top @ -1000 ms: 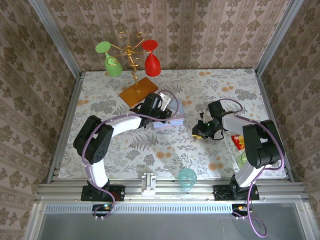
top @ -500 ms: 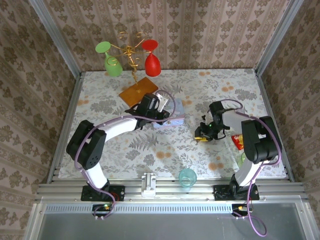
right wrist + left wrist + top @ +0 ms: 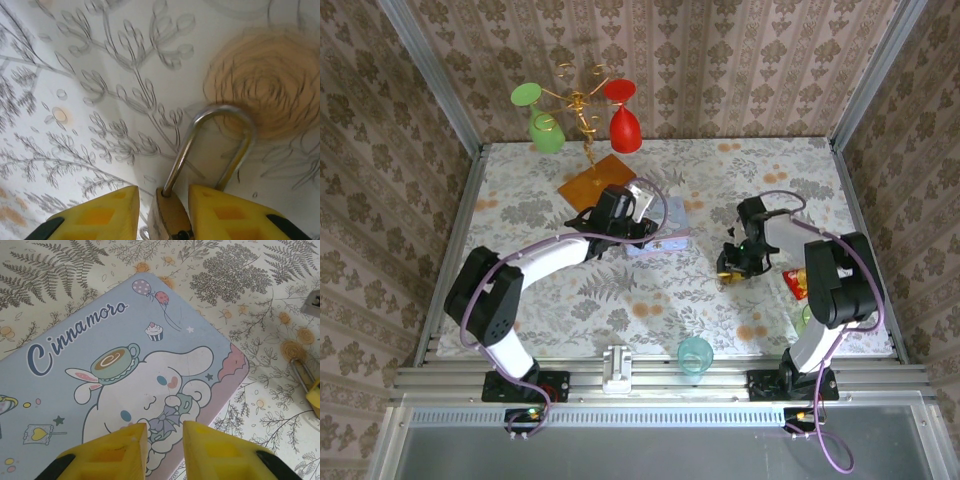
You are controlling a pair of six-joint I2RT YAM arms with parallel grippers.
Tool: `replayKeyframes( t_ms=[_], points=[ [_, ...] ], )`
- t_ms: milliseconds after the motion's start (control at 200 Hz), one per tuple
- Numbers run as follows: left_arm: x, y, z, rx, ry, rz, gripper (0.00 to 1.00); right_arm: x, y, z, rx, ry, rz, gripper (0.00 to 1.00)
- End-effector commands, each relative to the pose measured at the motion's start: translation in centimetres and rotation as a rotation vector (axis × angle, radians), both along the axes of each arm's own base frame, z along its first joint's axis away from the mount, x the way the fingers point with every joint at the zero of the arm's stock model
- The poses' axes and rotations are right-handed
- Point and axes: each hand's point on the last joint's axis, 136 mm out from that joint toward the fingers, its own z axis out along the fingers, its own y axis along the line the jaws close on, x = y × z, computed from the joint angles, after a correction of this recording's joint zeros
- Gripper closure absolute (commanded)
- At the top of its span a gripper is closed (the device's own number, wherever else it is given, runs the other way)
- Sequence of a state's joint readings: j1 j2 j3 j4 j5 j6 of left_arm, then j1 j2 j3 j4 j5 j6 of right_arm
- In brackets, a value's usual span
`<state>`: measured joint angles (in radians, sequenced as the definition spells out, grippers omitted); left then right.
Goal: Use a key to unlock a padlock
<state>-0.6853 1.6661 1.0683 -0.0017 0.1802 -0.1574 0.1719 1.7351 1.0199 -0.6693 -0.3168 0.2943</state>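
Note:
The padlock (image 3: pixel 176 217) has a brass body and a silvery shackle (image 3: pixel 220 127) that lies out over the flowered cloth. My right gripper (image 3: pixel 164 212) is opening around the padlock body, a yellow finger (image 3: pixel 227 215) on each side. From above, the right gripper (image 3: pixel 734 262) is low over the table, right of centre. The padlock's shackle (image 3: pixel 300 374) also shows at the right edge of the left wrist view. My left gripper (image 3: pixel 165 445) hovers open over the pastel tin box (image 3: pixel 125 360) with nothing between its fingers. The key is hidden.
The tin box (image 3: pixel 667 238) lies mid-table under the left gripper (image 3: pixel 642 222). A gold wire stand (image 3: pixel 582 110) with a green and a red glass stands at the back on an orange base. A teal cup (image 3: pixel 695 353) sits near the front edge, a red packet (image 3: pixel 794 283) by the right arm.
The right gripper has slid a little to the right with the padlock. The left arm's elbow has swung left while its gripper stays over the tin box.

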Motion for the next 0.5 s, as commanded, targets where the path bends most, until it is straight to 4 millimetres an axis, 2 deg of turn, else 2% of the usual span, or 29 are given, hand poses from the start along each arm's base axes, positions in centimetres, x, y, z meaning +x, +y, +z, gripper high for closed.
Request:
replayKeyframes(
  t_ms=[0,50,130,300,350,410,455,495],
  points=[
    [-0.5,0.6,1.4,-0.024,-0.003,0.007,0.76,0.9,0.4,0.9,-0.060,-0.023,0.119,0.65],
    [-0.6,0.8,1.4,-0.021,-0.002,0.011,0.76,1.1,0.0,1.1,-0.105,-0.013,0.139,0.62],
    [-0.6,0.9,1.6,-0.024,-0.008,0.018,0.76,1.5,-0.9,1.6,-0.200,-0.019,0.167,0.62],
    [-0.6,1.4,2.5,-0.028,-0.015,0.042,0.76,2.8,-0.7,3.2,-0.199,-0.087,0.149,0.63],
    [-0.7,1.8,3.0,-0.014,-0.022,0.049,0.76,3.1,-0.9,3.9,-0.207,-0.125,0.128,0.62],
    [-1.1,2.7,4.6,-0.009,-0.051,0.063,0.75,3.7,-1.3,5.1,-0.216,-0.194,0.096,0.60],
    [-1.6,3.5,6.0,-0.020,-0.075,0.077,0.69,4.2,-1.6,6.2,-0.218,-0.255,0.076,0.56],
    [-2.1,4.4,7.2,-0.031,-0.100,0.096,0.60,4.7,-2.1,7.4,-0.236,-0.320,0.062,0.39]
  ],
)
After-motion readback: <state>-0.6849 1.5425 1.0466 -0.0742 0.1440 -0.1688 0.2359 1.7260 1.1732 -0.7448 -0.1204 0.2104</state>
